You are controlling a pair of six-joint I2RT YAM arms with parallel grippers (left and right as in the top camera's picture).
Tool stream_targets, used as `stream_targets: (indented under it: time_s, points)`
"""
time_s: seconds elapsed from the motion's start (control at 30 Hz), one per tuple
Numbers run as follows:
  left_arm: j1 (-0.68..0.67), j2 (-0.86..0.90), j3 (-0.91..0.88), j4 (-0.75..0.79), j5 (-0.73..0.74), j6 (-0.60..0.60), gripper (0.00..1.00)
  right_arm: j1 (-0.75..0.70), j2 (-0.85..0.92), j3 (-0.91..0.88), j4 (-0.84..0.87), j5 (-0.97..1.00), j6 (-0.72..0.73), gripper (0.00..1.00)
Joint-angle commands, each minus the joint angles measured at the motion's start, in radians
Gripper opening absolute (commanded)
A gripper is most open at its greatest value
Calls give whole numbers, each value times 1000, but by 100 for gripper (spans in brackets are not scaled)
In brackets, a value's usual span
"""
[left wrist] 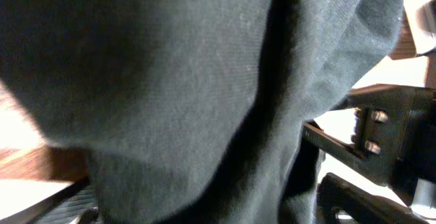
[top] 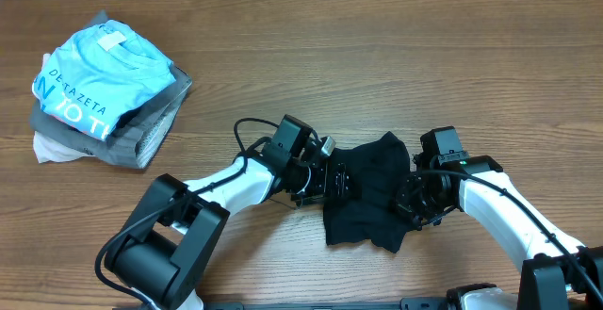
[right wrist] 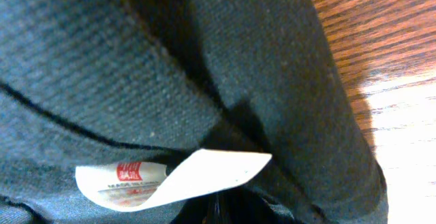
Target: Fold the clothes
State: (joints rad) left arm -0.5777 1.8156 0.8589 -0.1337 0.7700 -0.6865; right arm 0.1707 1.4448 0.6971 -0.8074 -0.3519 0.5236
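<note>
Black soft-fabric short-sleeved T-shirt [top: 363, 206] sits bunched up right between my two hands, so both are equally near. My right gripper [top: 413, 202] is pressed together at its right edge. I reckon it's pinching fabric by the small white neck tag [right wrist: 170, 176], though cloth hides the fingers. My left gripper [top: 332, 180] is at the left edge, jaws spread, fabric draped across, nothing pinched as far as I can tell. The lump runs slightly longer front-to-back than across. The light-brown wooden table [top: 283, 56] has room all round for spreading it flat. The light blue shirt with white lettering [top: 99, 79], on grey and white garments [top: 141, 140], is well apart, far left.
</note>
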Motion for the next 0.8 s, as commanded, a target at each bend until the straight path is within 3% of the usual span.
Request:
stream_targets:
  time_s: [0.0,0.03,0.13,0.3,0.33,0.4,0.43,0.77]
  points:
    - [-13,26,-21,20,-85,-18,89,-3,4,-6,6,-10,-3,4]
    - [-20,26,-21,31,-88,-21,85,-3,4,-6,7,-10,-3,4]
    - [-39,26,-21,90,-86,-24,57,-3,4,-6,11,-10,-3,4]
    - [-43,26,-20,212,-29,60,50,-3,4,-6,6,-10,-3,4]
    - [-43,26,-20,228,-8,77,43,-3,4,-6,6,-10,-3,4]
    - [-35,26,-19,246,42,117,11,-3,4,-6,5,-10,-3,4]
    - [-27,26,-16,243,67,128,4,-3,4,-3,3,-10,-11,4]
    - [188,-24,11,237,314,206,4,-42,-123,287,-241,-45,-132,4]
